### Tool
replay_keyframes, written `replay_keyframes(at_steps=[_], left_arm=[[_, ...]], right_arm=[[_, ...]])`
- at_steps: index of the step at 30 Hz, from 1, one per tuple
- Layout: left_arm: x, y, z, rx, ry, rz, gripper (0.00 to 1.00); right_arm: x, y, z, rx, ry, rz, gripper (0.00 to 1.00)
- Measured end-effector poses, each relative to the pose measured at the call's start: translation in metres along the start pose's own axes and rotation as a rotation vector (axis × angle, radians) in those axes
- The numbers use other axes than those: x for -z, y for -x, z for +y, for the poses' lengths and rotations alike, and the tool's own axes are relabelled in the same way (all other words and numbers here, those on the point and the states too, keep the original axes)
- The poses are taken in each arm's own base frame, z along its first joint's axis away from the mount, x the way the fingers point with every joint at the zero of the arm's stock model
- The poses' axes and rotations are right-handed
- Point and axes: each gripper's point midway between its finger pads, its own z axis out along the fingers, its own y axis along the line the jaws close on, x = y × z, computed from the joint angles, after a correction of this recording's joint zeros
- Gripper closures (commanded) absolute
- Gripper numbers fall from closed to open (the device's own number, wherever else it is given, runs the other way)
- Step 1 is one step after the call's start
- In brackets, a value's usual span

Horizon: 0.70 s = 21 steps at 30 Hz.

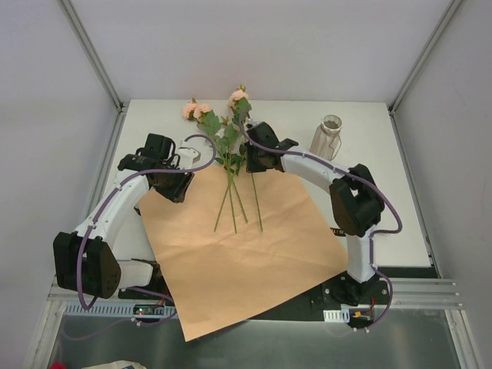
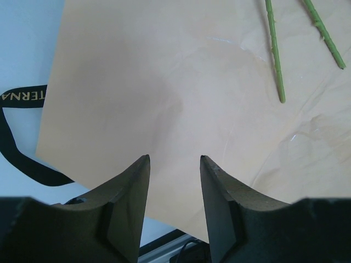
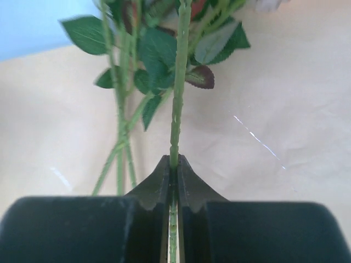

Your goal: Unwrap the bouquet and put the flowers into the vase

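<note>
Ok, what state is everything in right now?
Paper: unwrapped, flat on table.
Ribbon: loose on table at paper's edge.
Flowers: lying across paper's far edge.
Vase: upright, no flowers in it.
Left gripper: open over paper, empty.
Right gripper: shut on one stem.

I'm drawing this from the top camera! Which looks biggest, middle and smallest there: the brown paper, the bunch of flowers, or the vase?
1. The brown paper, biggest by far.
2. The flowers, blooms to stem ends.
3. The vase, clearly smallest.
</note>
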Motion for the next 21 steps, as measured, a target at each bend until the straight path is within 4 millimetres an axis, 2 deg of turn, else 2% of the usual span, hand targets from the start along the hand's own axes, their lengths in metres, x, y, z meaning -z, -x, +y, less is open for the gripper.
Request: replay_keyframes(at_steps=[6, 7, 8, 9, 12, 14, 17, 21], left_arm=[[0.0, 0.0, 0.0, 0.0, 0.001, 0.0, 0.59], [0.0, 0.0, 0.0, 0.0, 0.002, 0.0, 0.59], [0.0, 0.0, 0.001, 0.0, 0.004, 0.001, 0.59], [0.0, 0.0, 0.001, 0.0, 0.007, 0.002, 0.59], [0.0, -0.001, 0.003, 0.001, 0.017, 0.006, 0.58], [0.0, -0.001, 0.004, 0.003, 0.02, 0.007, 0.57], [0.001, -0.001, 0.004, 0.007, 0.022, 0.007, 0.56], [0.002, 0.002, 0.006, 0.016, 0.028, -0.001, 0.56]], right_arm=[[0.074, 0.052, 0.016, 0.022, 0.06, -0.182, 0.99], [0.088, 0.061, 0.019, 0.029, 0.07, -0.215, 0.99], [0.111, 0.075, 0.022, 0.04, 0.085, -0.273, 0.99], [0.116, 0.077, 0.023, 0.044, 0.088, -0.286, 0.99], [0.158, 0.104, 0.021, 0.093, 0.076, -0.415, 0.99], [0.186, 0.126, 0.015, 0.116, 0.056, -0.516, 0.99], [0.242, 0.175, -0.001, 0.146, 0.031, -0.755, 0.99], [0.328, 0.236, -0.048, 0.135, -0.048, -1.1, 0.99]])
